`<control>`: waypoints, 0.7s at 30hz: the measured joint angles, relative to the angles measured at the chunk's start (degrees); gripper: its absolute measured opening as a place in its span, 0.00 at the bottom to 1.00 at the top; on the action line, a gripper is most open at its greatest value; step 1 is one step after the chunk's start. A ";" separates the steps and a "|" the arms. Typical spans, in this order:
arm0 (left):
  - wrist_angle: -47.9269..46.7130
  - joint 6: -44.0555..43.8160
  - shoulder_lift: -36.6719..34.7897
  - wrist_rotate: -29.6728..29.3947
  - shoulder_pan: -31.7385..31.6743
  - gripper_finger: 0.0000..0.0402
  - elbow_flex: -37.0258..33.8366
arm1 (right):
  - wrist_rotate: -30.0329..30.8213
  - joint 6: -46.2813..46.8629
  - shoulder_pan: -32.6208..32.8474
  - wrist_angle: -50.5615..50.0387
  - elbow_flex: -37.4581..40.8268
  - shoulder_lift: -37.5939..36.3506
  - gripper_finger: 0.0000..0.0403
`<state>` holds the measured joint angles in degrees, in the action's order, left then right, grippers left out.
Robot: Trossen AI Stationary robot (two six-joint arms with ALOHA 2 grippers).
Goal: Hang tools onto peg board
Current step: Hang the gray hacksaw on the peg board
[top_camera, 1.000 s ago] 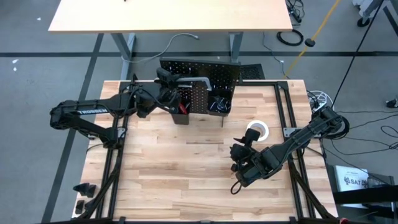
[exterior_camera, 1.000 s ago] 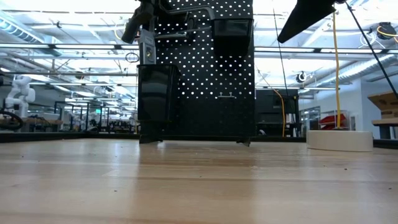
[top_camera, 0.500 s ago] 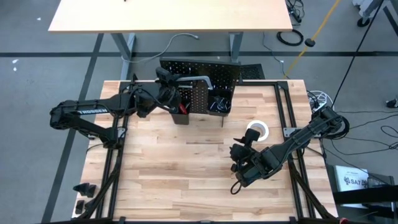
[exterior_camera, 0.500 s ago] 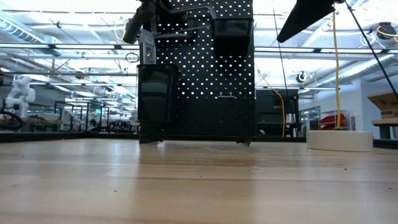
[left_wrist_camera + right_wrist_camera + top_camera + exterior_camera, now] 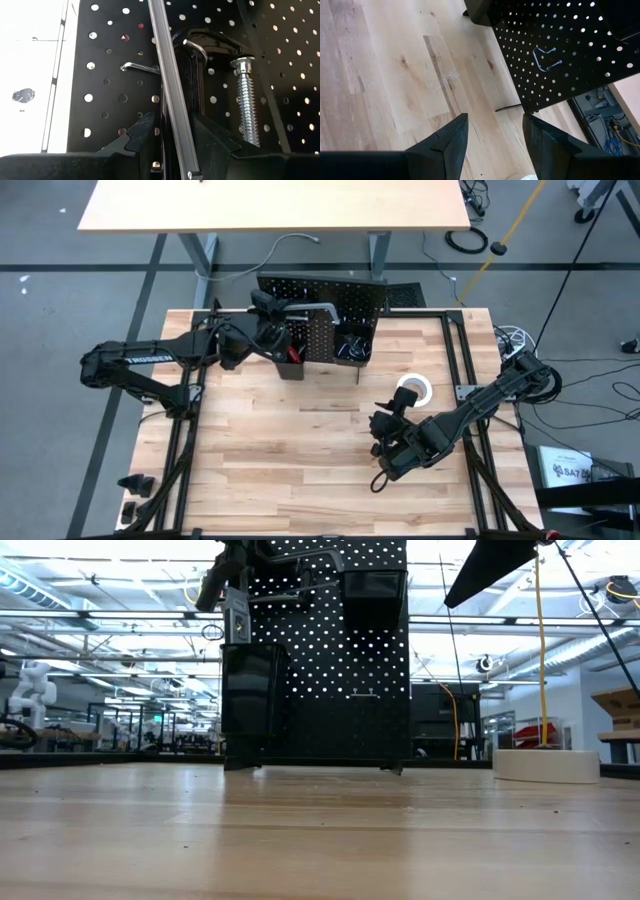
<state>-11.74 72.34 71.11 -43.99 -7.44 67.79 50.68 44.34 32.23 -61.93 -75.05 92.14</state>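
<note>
So the left gripper (image 5: 172,142) is sitting right up against the peg board (image 5: 350,295) at the far edge of the table (image 5: 300,450), and it's pinching a long silver bar (image 5: 167,85), which I'm guessing is the grey hacksaw frame. From above you can see that bar (image 5: 315,308) running left to right along the top of the board, with its bent end hanging down on the right. In the left wrist view the bar is running straight away from the fingers, crossing just in front of a hook (image 5: 140,67) that's sticking out of the board. The black C-clamp (image 5: 220,70) is already hanging just to the side of it, screw thread showing.

That's the bit that matters, I'd say: the bar needs to end up over that hook, and right now it's lying beside and across it, and I can't tell if it's actually resting on it.

The right gripper (image 5: 492,135) is hanging well back over the middle of the table with its fingers spread and nothing between them. The white tape roll (image 5: 413,390) is lying on the wood just beside that arm, on the far side, so the right arm is clearly the nearer one for that.
</note>
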 joint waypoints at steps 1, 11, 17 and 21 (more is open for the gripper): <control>0.34 0.00 0.04 0.00 0.00 0.32 0.00 | 0.02 0.00 0.02 0.00 0.00 0.00 0.45; 0.45 -2.74 0.07 -0.64 0.82 0.32 -0.02 | -0.38 -0.02 0.02 -0.02 0.00 0.00 0.45; 0.24 -3.48 0.07 -0.81 1.42 0.32 -0.02 | -1.18 -0.04 0.01 -0.04 0.00 0.00 0.45; 0.48 -3.48 -0.09 -0.60 1.96 0.32 -0.06 | -1.21 -0.24 0.00 -0.04 0.00 0.00 0.45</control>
<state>-11.26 68.86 71.01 -44.58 -5.49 67.73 49.47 44.10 32.23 -61.98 -75.05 92.14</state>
